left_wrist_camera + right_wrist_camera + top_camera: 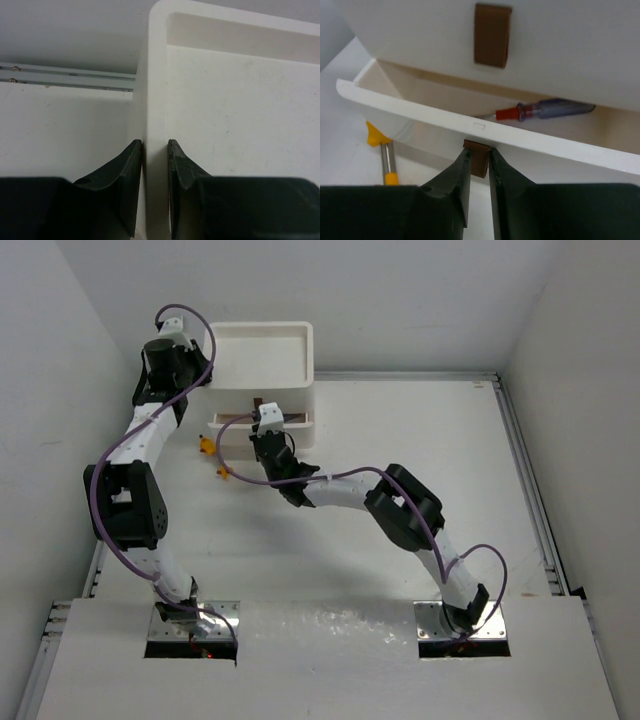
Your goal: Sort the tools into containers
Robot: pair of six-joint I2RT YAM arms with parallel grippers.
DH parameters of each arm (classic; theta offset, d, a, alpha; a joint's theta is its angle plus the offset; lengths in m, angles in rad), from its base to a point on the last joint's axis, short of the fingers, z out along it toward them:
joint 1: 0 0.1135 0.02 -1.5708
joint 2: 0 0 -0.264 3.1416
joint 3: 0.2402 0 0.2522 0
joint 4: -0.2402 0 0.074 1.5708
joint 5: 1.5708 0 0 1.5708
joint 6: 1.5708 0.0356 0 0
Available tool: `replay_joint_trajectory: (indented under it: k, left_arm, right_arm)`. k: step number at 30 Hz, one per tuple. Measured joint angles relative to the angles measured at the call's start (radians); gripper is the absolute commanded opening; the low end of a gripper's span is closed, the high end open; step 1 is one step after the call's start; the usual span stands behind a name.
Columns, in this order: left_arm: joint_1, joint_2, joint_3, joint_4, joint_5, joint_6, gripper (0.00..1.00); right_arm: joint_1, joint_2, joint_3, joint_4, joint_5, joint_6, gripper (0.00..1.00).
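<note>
The containers are drawers of a white box (262,352) with a recessed tray top. My left gripper (156,145) is shut on the tray's left rim (156,75), one finger on each side of the wall. A drawer (420,106) stands pulled out, and my right gripper (479,154) is shut on its brown handle (480,161). A blue-and-red screwdriver (545,109) lies inside that drawer. A yellow-orange screwdriver (385,157) lies on the table left of the drawer, also seen from above (205,447). In the top view my right gripper (266,430) is at the drawer's front and my left gripper (205,375) at the box's left side.
Another brown handle (492,35) sits on the shut drawer above the open one. One end of the yellow-orange screwdriver (224,474) lies on the table near the right arm's wrist. A metal rail (525,490) runs along the table's right edge, and walls close in on both sides.
</note>
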Motion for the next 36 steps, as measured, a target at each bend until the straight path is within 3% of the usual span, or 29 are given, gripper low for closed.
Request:
replay_joint_trajectory:
  k: [9,14,18,22,25,30,36]
  left_arm:
    - [0.0,0.001,0.0,0.003,0.018,0.018,0.0]
    - [0.0,0.005,0.0,0.012,0.02,0.019,0.0]
    - [0.0,0.006,0.0,0.013,0.022,0.018,0.0]
    - [0.0,0.006,0.0,0.014,0.02,0.013,0.0]
    - [0.0,0.007,0.0,0.014,0.02,0.008,0.0]
    - [0.0,0.007,0.0,0.014,0.021,0.004,0.0]
    - [0.0,0.007,0.002,0.012,0.021,0.002,0.0]
  right_arm:
    - [-0.06,0.117,0.132,0.112,0.018,-0.023,0.16]
    - [-0.074,0.13,0.108,0.142,0.004,-0.004,0.18]
    - [-0.083,0.116,0.006,0.198,-0.006,-0.002,0.24]
    - [-0.085,0.075,-0.134,0.225,-0.015,0.003,0.5]
    - [-0.068,0.066,-0.169,0.237,-0.024,0.019,0.58]
    - [-0.042,0.1,-0.045,0.183,-0.041,0.04,0.62]
    - [-0.047,0.175,0.086,0.173,-0.013,0.06,0.58]
